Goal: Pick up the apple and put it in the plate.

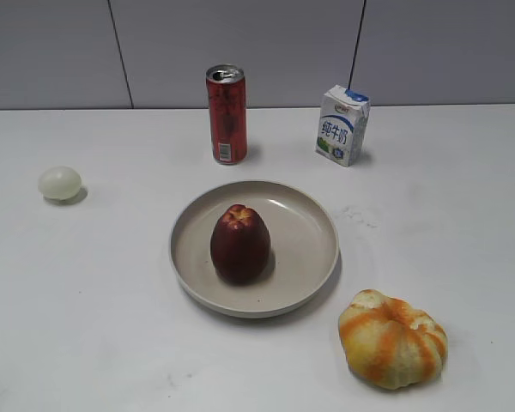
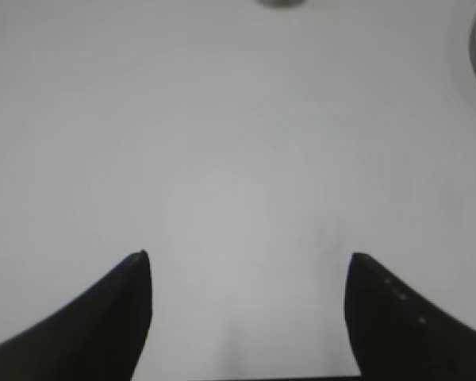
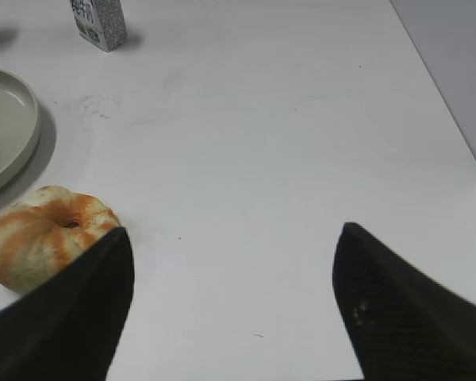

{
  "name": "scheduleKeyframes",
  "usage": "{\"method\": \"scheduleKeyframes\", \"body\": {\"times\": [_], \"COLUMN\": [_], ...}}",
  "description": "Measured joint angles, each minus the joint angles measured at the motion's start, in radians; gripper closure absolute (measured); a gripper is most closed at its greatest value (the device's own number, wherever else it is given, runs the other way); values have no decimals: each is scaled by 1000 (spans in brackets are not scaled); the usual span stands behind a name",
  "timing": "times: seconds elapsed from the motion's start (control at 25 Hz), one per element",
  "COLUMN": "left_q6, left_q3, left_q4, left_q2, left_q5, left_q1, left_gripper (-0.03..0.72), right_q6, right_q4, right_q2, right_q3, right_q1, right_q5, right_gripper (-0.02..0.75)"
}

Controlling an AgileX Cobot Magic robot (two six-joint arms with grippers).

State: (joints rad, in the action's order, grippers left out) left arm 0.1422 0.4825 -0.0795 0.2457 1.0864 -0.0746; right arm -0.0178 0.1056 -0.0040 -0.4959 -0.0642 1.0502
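Striped lumpy fruit [image 1: 393, 338] near right on counter [image 1: 86, 326]. Apple [image 1: 239, 243] upright inside plate [image 1: 313, 257]. Left gripper [image 2: 248, 266], right gripper [image 3: 234, 238] both spread, empty. Keep clear; placement looks complete.

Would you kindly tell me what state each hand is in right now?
Left hand: open, holding nothing.
Right hand: open, holding nothing.

Right end effector [image 3: 232, 305] open over white table [image 3: 285, 143], striped fruit [image 3: 47, 238] beside plate [image 3: 8, 131], carton [image 3: 99, 22] behind
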Motion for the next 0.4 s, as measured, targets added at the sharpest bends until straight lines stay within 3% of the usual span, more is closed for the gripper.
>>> {"method": "scheduleKeyframes", "body": {"times": [0.4], "left_q6": [0], "left_q3": [-7], "left_q4": [3], "left_q2": [-243], "left_q5": [3], "left_q1": [0], "left_gripper": [116], "right_q6": [0], "right_q4": [0], "right_q2": [0], "right_q3": [0], "right_q1": [0], "right_q5": [0], "right_gripper": [149]}}
